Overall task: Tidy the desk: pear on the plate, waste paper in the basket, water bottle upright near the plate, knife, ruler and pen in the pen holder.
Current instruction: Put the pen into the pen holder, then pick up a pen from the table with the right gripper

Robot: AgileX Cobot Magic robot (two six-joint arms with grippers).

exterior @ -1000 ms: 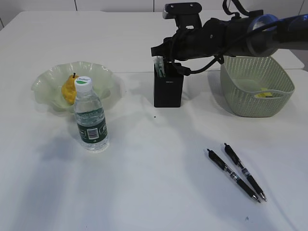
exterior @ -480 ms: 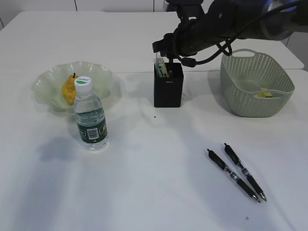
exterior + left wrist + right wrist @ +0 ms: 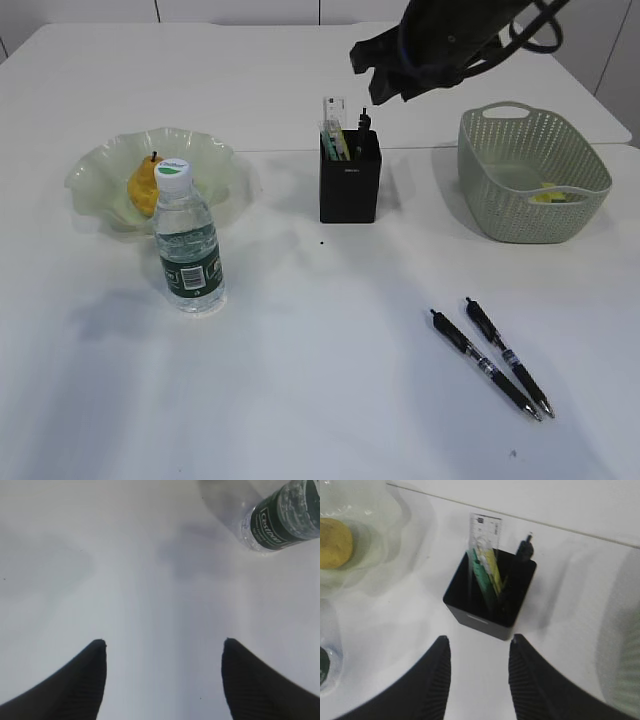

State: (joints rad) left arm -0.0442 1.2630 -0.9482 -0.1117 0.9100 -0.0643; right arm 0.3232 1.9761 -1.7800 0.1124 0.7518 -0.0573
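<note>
Nearest me, two pens (image 3: 490, 358) lying on tabletop (image 3: 300, 380). Left fingers (image 3: 162, 680) spread wide, empty, hovering beside upright water bottle (image 3: 188, 240). Pear (image 3: 145, 184) on plate (image 3: 210, 160) just behind. Pen holder (image 3: 350, 188) carrying ruler (image 3: 333, 112), pen (image 3: 525, 547). My right fingers (image 3: 477, 680) apart, empty, above holder. Basket (image 3: 532, 170) far right.

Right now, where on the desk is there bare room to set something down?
Free: the white tabletop between the clear plastic water bottle and the two black pens, and the near left corner. Crowded: the back row, ruffled green plate, black square pen holder, green basket.
</note>
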